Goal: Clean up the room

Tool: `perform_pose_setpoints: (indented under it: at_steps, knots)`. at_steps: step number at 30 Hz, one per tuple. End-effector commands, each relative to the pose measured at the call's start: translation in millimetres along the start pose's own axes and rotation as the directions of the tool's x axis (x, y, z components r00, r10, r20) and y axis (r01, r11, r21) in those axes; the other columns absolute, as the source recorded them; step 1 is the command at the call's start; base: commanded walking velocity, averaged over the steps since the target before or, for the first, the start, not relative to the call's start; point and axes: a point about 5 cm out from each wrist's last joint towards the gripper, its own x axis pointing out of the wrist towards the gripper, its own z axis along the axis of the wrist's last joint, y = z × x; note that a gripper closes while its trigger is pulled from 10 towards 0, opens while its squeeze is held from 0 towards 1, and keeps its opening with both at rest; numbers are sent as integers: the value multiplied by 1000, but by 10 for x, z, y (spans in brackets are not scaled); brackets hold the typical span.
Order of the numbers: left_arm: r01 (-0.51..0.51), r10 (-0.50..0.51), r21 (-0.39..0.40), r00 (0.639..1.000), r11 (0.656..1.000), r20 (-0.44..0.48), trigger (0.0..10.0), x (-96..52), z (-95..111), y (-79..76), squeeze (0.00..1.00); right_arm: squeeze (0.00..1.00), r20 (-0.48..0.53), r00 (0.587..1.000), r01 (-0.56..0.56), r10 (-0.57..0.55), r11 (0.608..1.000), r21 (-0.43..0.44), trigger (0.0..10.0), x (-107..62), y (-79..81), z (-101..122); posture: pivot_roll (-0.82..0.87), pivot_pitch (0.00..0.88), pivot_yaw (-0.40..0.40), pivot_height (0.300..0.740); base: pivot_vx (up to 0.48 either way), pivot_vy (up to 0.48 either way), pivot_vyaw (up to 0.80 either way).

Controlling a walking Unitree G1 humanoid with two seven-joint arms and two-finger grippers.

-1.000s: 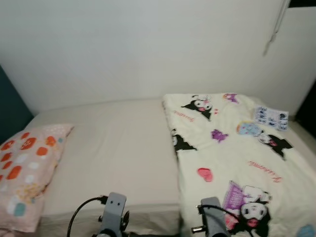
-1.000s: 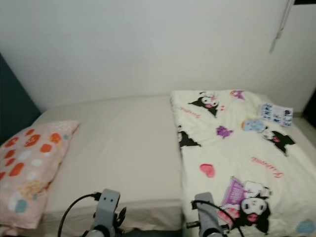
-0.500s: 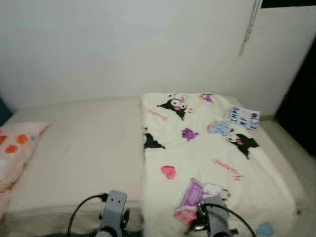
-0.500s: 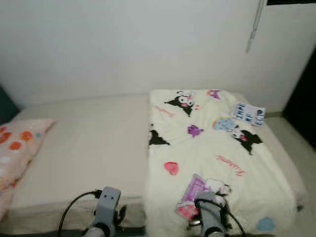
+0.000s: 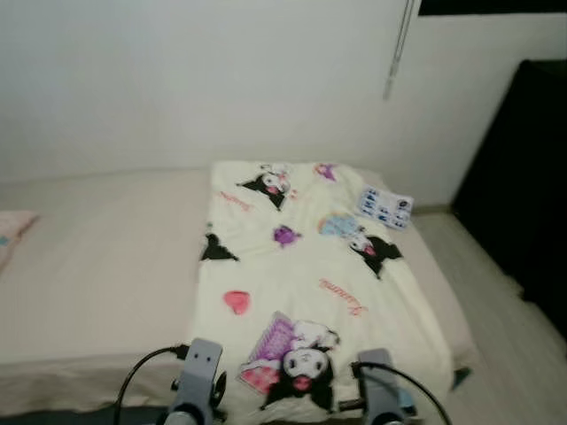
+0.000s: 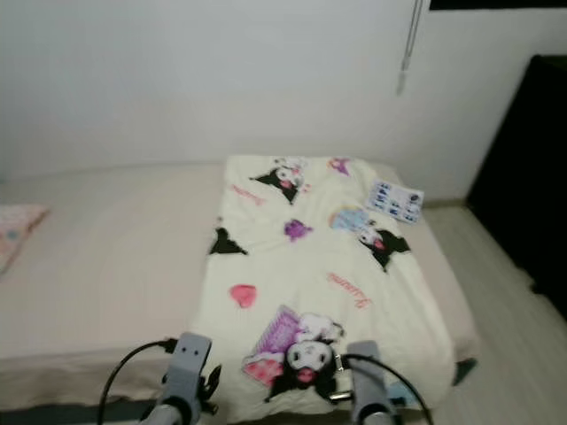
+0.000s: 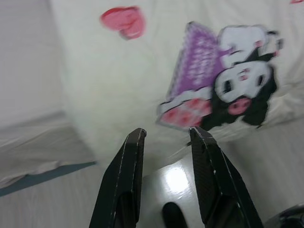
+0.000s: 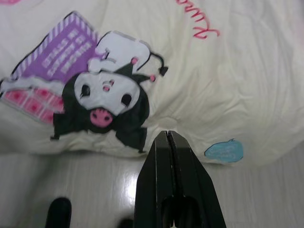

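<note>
Over the blanket (image 5: 301,266) edge, left gripper (image 7: 166,135) hangs parted, right gripper (image 8: 167,135) pressed closed, empty.

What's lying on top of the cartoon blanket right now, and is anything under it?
A small blue-and-white printed card lies on the blanket near its far right corner. The blanket rests on the beige mattress; anything else beneath it is covered.

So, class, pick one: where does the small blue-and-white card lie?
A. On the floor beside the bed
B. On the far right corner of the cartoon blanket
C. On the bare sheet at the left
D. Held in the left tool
B: the card rests on the blanket at its far right corner, near the wall.
</note>
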Motion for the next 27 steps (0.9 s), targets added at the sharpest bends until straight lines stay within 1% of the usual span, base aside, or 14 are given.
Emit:
perform_pose_setpoints:
  at_steps: [1, 27]
  knots:
    - [-6, 6, -1, 1000, 1000, -27, 10000, -33, -70, 9, 0, 0, -20, 1000, 8, -8, 1000, 1, 10000, -17, -28, -46, -36, 120, 38, 740, 0, -398, 0]
    - [2, -2, 2, 1000, 1000, -23, 10000, -20, -48, 8, 0, 0, -20, 1000, 9, -9, 1000, 7, 10000, -17, -22, -46, -34, 123, 42, 740, 0, -397, 0]
